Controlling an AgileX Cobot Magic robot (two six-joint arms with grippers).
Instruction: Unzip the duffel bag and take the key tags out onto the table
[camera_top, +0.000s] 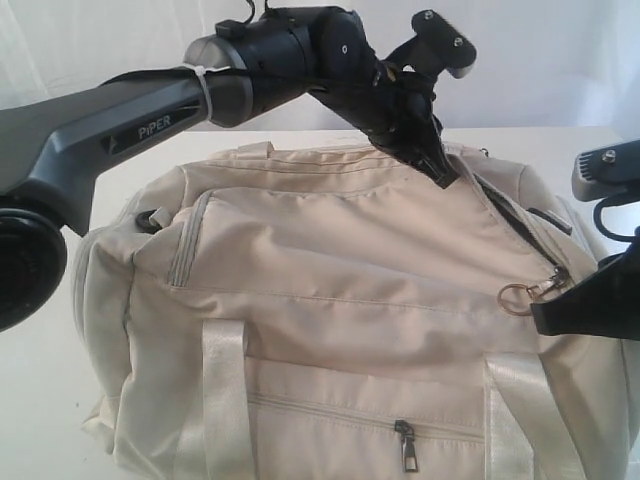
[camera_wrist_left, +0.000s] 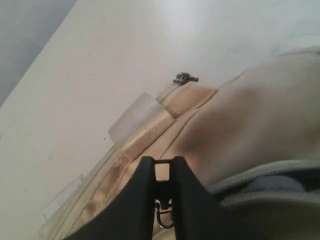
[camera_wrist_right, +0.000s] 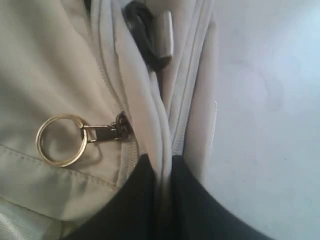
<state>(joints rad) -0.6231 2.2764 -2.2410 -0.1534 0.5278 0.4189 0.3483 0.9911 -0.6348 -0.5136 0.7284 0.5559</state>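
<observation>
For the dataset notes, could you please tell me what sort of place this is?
Probably a robotics lab bench: a white table, a white curtain backdrop, and a Piper-marked robot arm working on a duffel bag.

The one word I can read is "PiPER" — pale letters on the dark side panel of my left arm (camera_top: 152, 127). It runs lengthwise along that grey link, in the exterior view.
</observation>
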